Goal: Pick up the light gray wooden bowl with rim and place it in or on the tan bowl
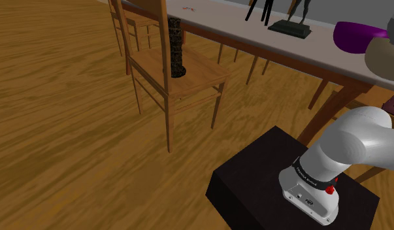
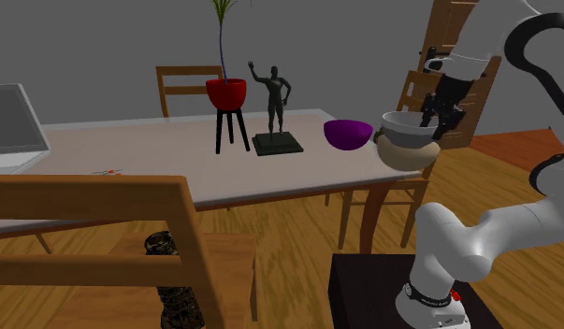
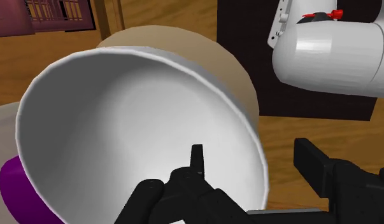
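The light gray bowl (image 2: 406, 122) sits nested in the tan bowl (image 2: 406, 152), its rim standing above the tan one's; the pair rests on the worktop (image 2: 158, 168) at the end nearest the arm, toward the second exterior view's right; just beside them, toward that view's left, lies a purple bowl (image 2: 348, 134).

The pincer (image 2: 437, 117) hangs at the gray bowl's rim on the side toward the arm; in the wrist view the pincer (image 3: 251, 156) is spread apart, one finger (image 3: 197, 160) inside the light gray bowl (image 3: 133, 127) and the other outside its wall, so that the rim passes between them with a gap on either side; neither finger appears to touch it. Behind the gray bowl in that view the tan bowl (image 3: 228, 70) curves round, and the purple bowl (image 3: 18, 191) peeks from under the gray rim.

Farther along the worktop stand a dark figurine (image 2: 275, 98) on a flat base and a red pot (image 2: 226, 92) with a thin plant on black legs.

In the shoulder view the tan bowl (image 1: 383, 59) and the purple bowl (image 1: 359, 36) show at the upper right of the worktop (image 1: 267, 39); the black stand (image 1: 254, 176) sits on the wooden floor at the lower right; a wooden chair (image 1: 182, 72) near the worktop carries a dark patterned cylinder (image 1: 177, 49), upright on its seat.
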